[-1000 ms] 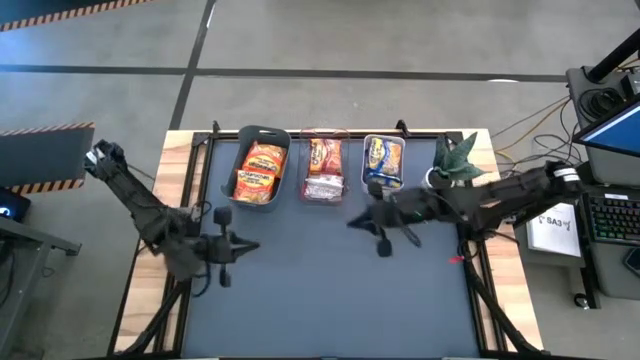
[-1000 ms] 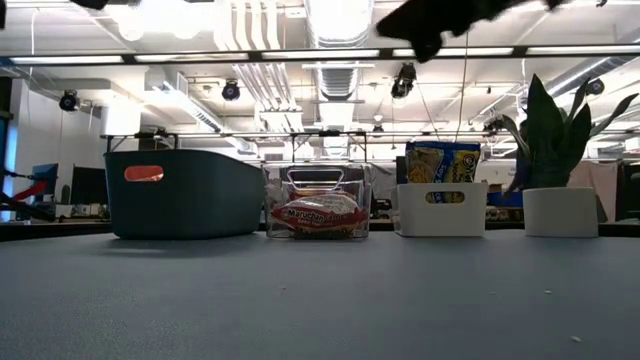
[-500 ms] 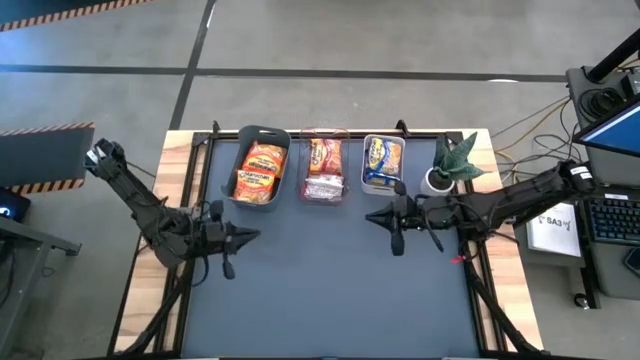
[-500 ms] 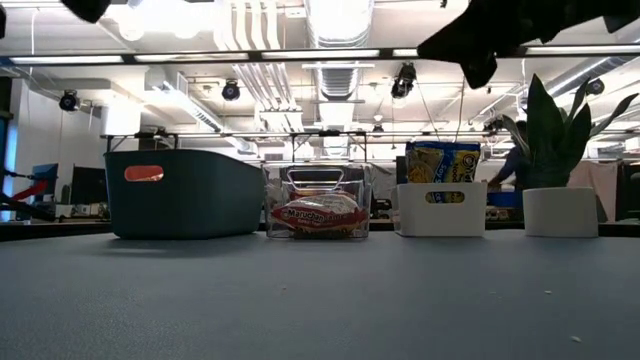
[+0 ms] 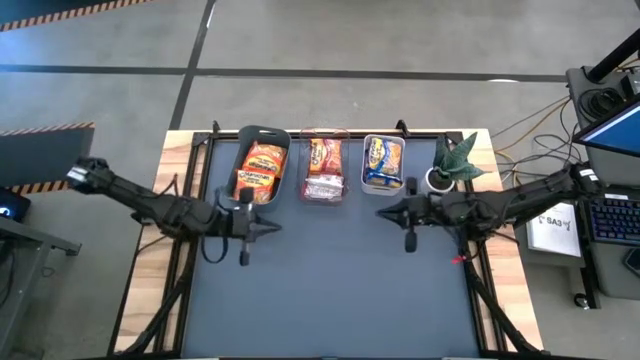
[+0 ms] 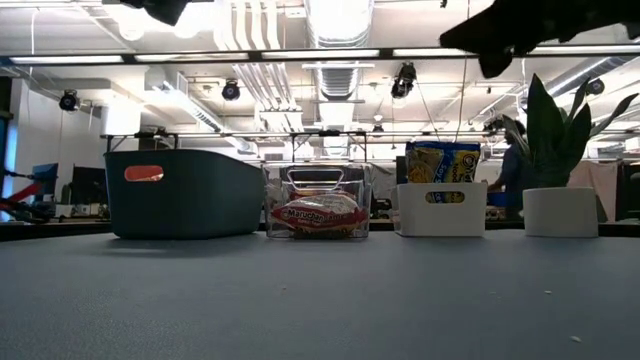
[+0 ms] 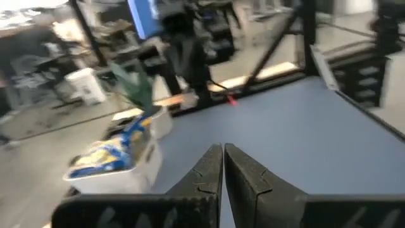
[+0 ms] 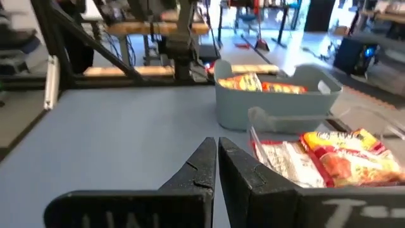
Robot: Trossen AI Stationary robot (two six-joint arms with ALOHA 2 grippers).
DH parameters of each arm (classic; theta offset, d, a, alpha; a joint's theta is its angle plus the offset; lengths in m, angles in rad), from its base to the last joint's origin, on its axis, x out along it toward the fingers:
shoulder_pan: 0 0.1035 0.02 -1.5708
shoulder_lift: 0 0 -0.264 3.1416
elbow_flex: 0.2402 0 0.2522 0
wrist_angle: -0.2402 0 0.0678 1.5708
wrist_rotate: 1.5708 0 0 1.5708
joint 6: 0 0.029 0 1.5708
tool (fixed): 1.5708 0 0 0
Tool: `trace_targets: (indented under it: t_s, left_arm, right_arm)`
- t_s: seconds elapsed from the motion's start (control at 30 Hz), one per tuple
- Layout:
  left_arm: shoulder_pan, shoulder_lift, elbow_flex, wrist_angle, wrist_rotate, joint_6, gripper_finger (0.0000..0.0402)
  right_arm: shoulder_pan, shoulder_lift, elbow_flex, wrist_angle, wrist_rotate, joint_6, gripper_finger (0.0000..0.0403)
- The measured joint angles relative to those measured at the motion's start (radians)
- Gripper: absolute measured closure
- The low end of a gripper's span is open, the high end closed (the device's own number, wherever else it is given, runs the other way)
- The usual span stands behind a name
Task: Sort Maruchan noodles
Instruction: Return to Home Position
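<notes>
Maruchan packets lie in three bins along the table's far edge. Orange packets (image 5: 260, 170) fill the teal bin (image 5: 238, 160). Red-and-white packets (image 5: 323, 170) sit in the clear bin (image 6: 318, 201). Yellow-and-blue packets (image 5: 382, 160) stand in the white bin (image 6: 441, 207). My left gripper (image 5: 272, 228) hovers shut above the mat, just near of the teal bin. My right gripper (image 5: 381, 212) hovers shut near the white bin. Both hold nothing; in the wrist views the fingertips of the left gripper (image 7: 223, 148) and the right gripper (image 8: 217, 143) meet.
A potted plant (image 5: 452, 163) in a white pot stands at the table's far right corner beside the white bin. The dark mat (image 5: 330, 290) stretches bare toward the near edge. A person shows beyond the table in the low view (image 6: 512, 165).
My left gripper has swung toward the table's right and far edge, ending near the teal bin, its arm now stretched level. My right gripper has drawn back toward the table's right edge, away from the middle. Both stayed shut. The packets and bins have not moved.
</notes>
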Motion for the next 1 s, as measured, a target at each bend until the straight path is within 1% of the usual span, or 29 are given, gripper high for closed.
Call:
trace_targets:
  t_s: [0.03,0.07,0.2,0.37,0.43,0.53,0.67,0.73,0.87,1.0]
  left_arm:
    - [0.027,-0.011,0.000,-0.023,0.054,0.002,0.0402]
    - [0.050,-0.027,-0.001,-0.049,0.081,0.000,0.0402]
    - [0.113,-0.114,-0.020,-0.116,0.098,-0.015,0.0402]
    - [0.149,-0.270,-0.110,-0.109,0.166,-0.011,0.0402]
    - [0.156,-0.341,-0.161,-0.102,0.165,-0.023,0.0402]
    - [0.168,-0.439,-0.243,-0.047,0.165,-0.040,0.0402]
    - [0.195,-0.559,-0.361,0.076,0.165,-0.048,0.0402]
    - [0.218,-0.610,-0.411,0.111,0.163,-0.048,0.0402]
    - [0.270,-0.715,-0.470,0.088,0.163,-0.078,0.0402]
    - [0.308,-0.817,-0.498,0.015,0.163,-0.080,0.0402]
  right_arm:
    - [0.000,-0.023,-0.006,0.001,-0.008,-0.006,0.0394]
    - [0.000,-0.053,-0.015,0.003,-0.025,-0.012,0.0394]
    - [0.000,-0.180,-0.055,0.002,-0.083,-0.032,0.0394]
    - [0.000,-0.337,-0.128,-0.001,-0.094,-0.034,0.0394]
    - [0.000,-0.403,-0.163,-0.002,-0.104,-0.027,0.0394]
    - [0.000,-0.499,-0.215,-0.002,-0.108,-0.022,0.0394]
    - [0.000,-0.612,-0.272,-0.004,-0.107,-0.011,0.0394]
    - [0.000,-0.666,-0.285,-0.029,-0.107,-0.004,0.0394]
    - [0.000,-0.759,-0.295,-0.135,-0.107,0.005,0.0394]
    - [-0.005,-0.765,-0.290,-0.155,-0.100,0.010,0.0394]
